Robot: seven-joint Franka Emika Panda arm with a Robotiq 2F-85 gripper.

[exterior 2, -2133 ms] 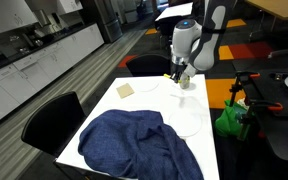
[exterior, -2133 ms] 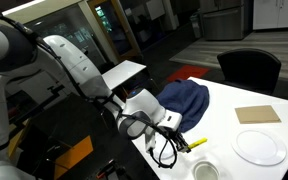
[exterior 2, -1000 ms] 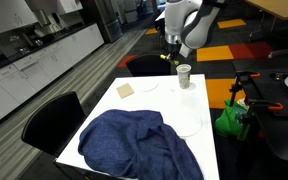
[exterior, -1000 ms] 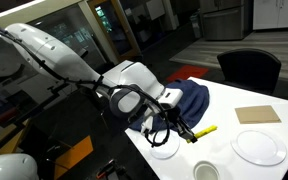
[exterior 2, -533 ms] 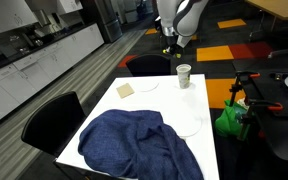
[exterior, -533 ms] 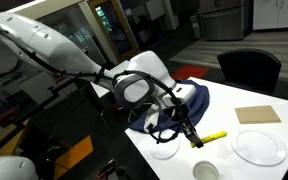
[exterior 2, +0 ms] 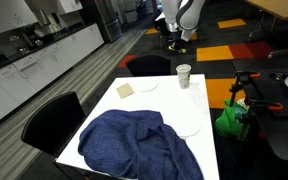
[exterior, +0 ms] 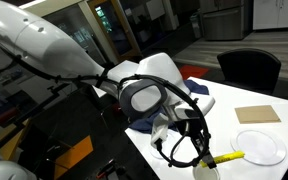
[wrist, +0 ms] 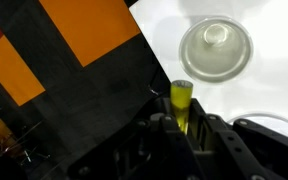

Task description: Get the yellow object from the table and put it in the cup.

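My gripper (wrist: 184,128) is clamped on the yellow object (wrist: 181,96), held in the air high over the short edge of the table (exterior 2: 149,100) where the cup (exterior 2: 184,75) stands. I judge I should centre the stick over the cup's mouth, tip one end down, lower it inside the rim, and only then release

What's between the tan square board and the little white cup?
A white plate lies between the tan board and the cup, shown in an exterior view.
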